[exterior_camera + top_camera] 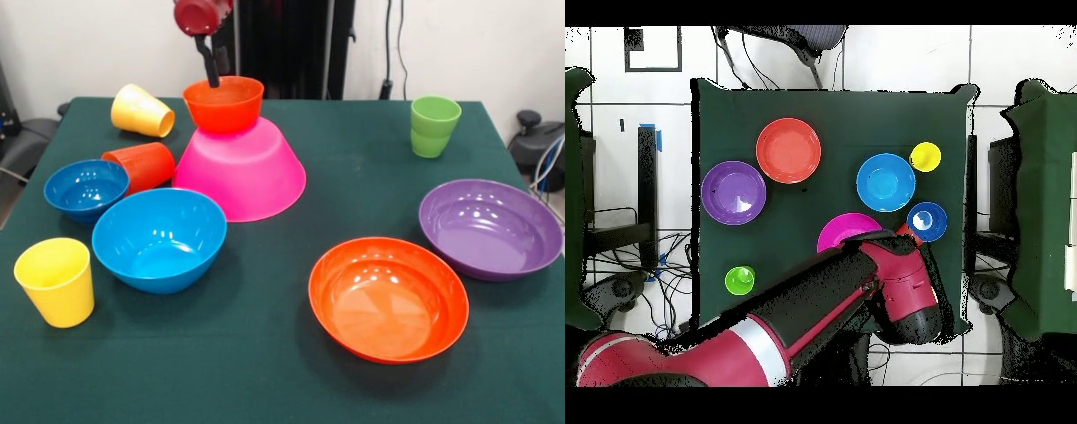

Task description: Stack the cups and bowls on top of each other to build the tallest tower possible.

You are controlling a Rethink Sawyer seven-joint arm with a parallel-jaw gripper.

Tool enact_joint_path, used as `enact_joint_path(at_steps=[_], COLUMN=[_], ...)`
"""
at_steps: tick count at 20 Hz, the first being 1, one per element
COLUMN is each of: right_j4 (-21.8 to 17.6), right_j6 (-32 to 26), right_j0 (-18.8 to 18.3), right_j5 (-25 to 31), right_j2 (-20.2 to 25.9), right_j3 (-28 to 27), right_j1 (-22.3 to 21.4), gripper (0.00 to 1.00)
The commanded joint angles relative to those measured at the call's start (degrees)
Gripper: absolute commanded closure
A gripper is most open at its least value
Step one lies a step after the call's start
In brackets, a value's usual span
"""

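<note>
One dark finger of the gripper [212,71] dips inside the small orange bowl [223,103], which sits upright atop the inverted large pink bowl [240,172]; jaw opening cannot be told.

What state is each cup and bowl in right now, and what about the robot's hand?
Large pink bowl: upside down, tower base.
Small orange bowl: upright on the pink bowl.
Medium blue bowl: upright on the table, not stacked.
Small blue bowl: upright.
Wide orange bowl: upright, empty.
Purple bowl: upright, empty.
Front yellow cup: upright.
Far yellow cup: on its side.
Orange-red cup: on its side.
Green cup: upright.
Hand: at the small orange bowl's rim; grip unclear.
</note>
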Motion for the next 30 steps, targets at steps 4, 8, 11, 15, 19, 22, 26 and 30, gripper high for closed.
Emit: enact_joint_path(at_steps=[4,8,11,15,19,22,26,30], right_j4=[5.95,7.31,8.41,9.27,10.23,10.44,10.13,10.30], right_j6=[-21.52,-23.32,-24.75,-25.10,-27.06,-27.13,-27.81,-29.85], right_j0=[-2.80,-3.24,-3.44,-3.70,-4.48,-4.45,-4.75,-5.89], right_j5=[8.07,8.08,8.20,9.02,9.37,9.34,9.33,9.03], right_j2=[13.05,13.49,13.76,14.07,14.50,14.41,14.46,14.98], right_j3=[1.46,1.71,1.89,1.38,1.54,1.52,1.31,1.63], right_j1=[-0.45,-0.59,-0.60,0.71,1.24,1.47,1.78,1.71], gripper=[0.00,0.00,0.00,0.00,0.00,0.00,0.00,0.00])
